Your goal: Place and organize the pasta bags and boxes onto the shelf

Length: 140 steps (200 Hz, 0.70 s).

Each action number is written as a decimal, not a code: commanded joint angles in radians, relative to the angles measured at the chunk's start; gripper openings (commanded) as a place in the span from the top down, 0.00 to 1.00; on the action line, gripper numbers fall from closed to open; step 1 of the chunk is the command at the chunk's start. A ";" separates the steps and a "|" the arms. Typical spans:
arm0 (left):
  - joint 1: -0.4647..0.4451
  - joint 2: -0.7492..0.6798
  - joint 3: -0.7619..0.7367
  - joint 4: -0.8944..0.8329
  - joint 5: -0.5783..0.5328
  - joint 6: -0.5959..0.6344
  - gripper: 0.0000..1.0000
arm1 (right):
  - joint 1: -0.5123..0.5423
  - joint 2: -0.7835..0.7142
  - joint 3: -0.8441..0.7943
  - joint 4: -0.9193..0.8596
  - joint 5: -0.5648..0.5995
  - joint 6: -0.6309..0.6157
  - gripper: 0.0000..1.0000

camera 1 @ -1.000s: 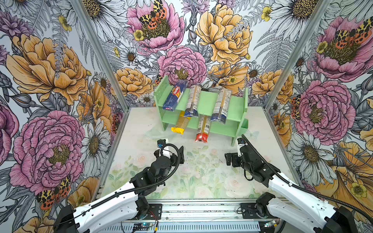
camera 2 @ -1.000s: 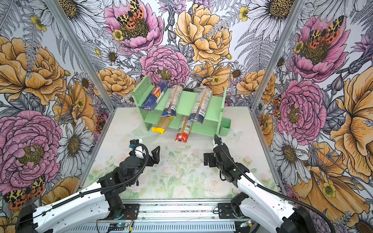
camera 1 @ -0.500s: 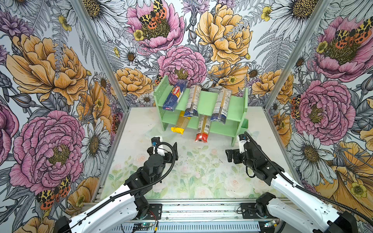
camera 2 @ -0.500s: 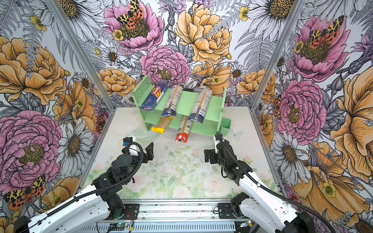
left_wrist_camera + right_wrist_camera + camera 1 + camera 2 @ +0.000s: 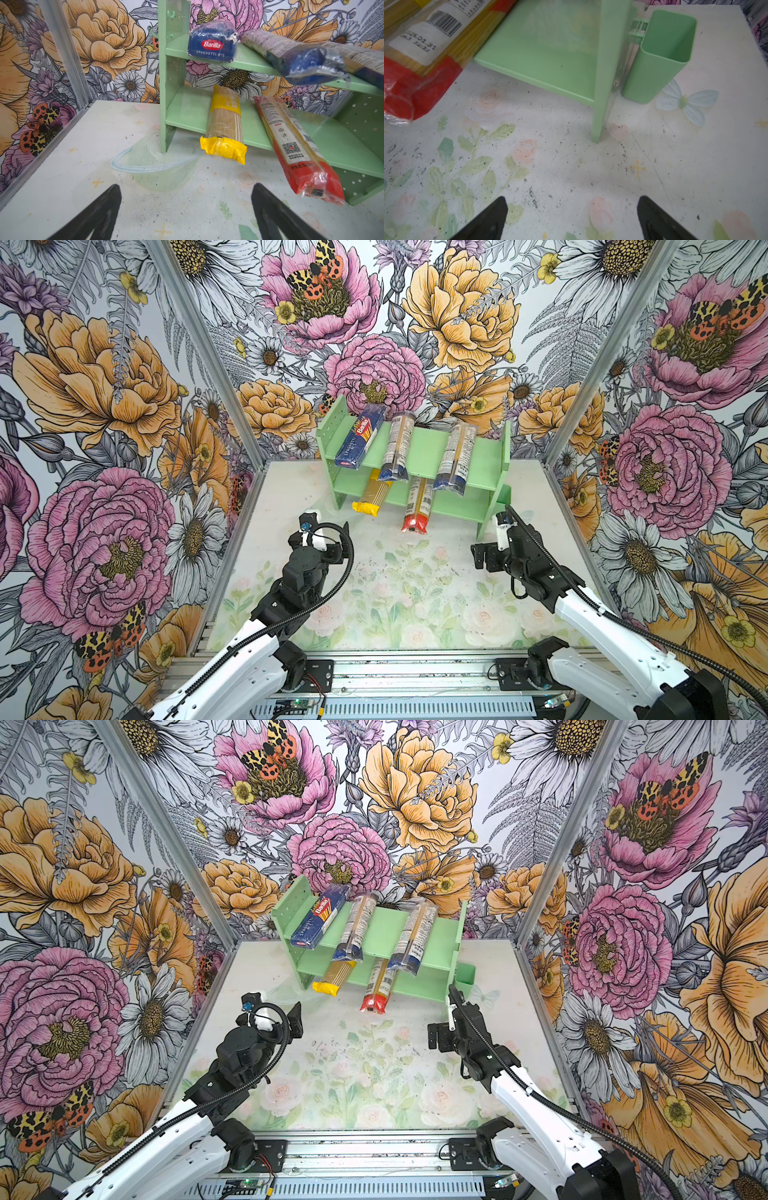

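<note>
left jaws have moved left and slightly up before the shelf (image 5: 424,448), wide open and empty. barilla box (image 5: 360,442) and navy-ended bags (image 5: 398,448) lie on the top tier; yellow bag (image 5: 371,499) and red-ended bag (image 5: 417,508) overhang the lower. right jaws gape empty. placing looks done; next, nudge the overhanging bags inward. only the left wrist view shows the box's end label.
</note>
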 commanded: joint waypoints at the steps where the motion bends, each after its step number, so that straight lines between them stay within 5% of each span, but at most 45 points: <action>1: 0.064 0.020 0.007 0.055 0.093 0.046 0.01 | -0.014 -0.028 0.027 0.012 0.011 -0.023 0.01; 80: 0.302 0.085 -0.072 0.207 0.325 0.067 0.01 | -0.078 -0.056 0.005 0.066 0.000 -0.046 0.01; 140: 0.412 0.148 -0.124 0.328 0.369 0.098 0.01 | -0.128 -0.065 -0.015 0.132 0.000 -0.072 0.00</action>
